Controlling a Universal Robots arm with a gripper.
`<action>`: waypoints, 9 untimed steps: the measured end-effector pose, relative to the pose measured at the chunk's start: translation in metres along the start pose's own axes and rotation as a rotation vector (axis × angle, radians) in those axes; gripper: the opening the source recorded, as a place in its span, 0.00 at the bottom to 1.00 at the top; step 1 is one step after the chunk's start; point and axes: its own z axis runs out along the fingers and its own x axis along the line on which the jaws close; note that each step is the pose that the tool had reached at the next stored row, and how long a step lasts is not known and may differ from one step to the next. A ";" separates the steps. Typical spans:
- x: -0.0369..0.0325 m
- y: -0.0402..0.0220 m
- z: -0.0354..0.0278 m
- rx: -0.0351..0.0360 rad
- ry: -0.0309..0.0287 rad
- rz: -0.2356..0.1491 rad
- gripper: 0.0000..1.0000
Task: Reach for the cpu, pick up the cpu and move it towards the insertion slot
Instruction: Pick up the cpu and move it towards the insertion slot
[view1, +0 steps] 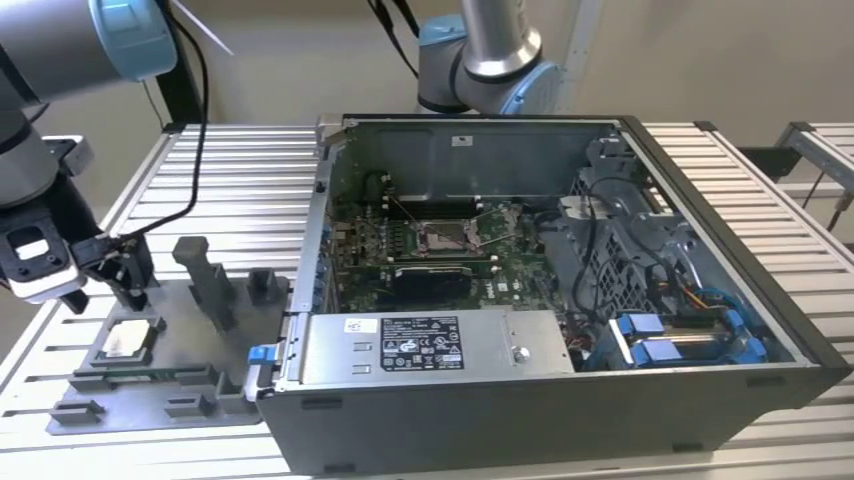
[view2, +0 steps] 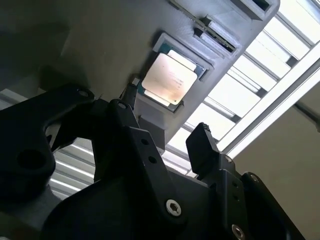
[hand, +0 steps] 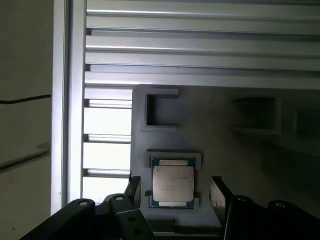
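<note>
The cpu (view1: 130, 338) is a small silver square chip lying flat in a nest on the grey fixture plate (view1: 147, 405), at the exterior view's left. My gripper (view1: 107, 295) hangs just above it, open, holding nothing. In both wrist views the cpu (hand: 172, 183) (view2: 169, 80) lies in line with the gap between the two black fingers (hand: 220, 192). The insertion slot (view1: 447, 235), a shiny metal frame with a dark centre, sits on the green board inside the open computer case (view1: 534, 410), well off toward the exterior view's right.
Grey posts (view1: 207, 280) stand on the fixture plate between the cpu and the case wall. A long grey box with a white label (view1: 420, 345) lies along the case's near side. A second arm (view1: 487, 60) stands behind the case. Ribbed metal tabletop (view1: 240, 190) surrounds everything.
</note>
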 end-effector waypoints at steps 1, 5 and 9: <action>0.0000 -0.0009 0.0018 -0.0001 -0.0001 0.000 1.00; 0.0000 -0.0042 0.0090 -0.0002 -0.0003 0.000 1.00; 0.0001 -0.0083 0.0161 -0.0002 -0.0002 0.000 1.00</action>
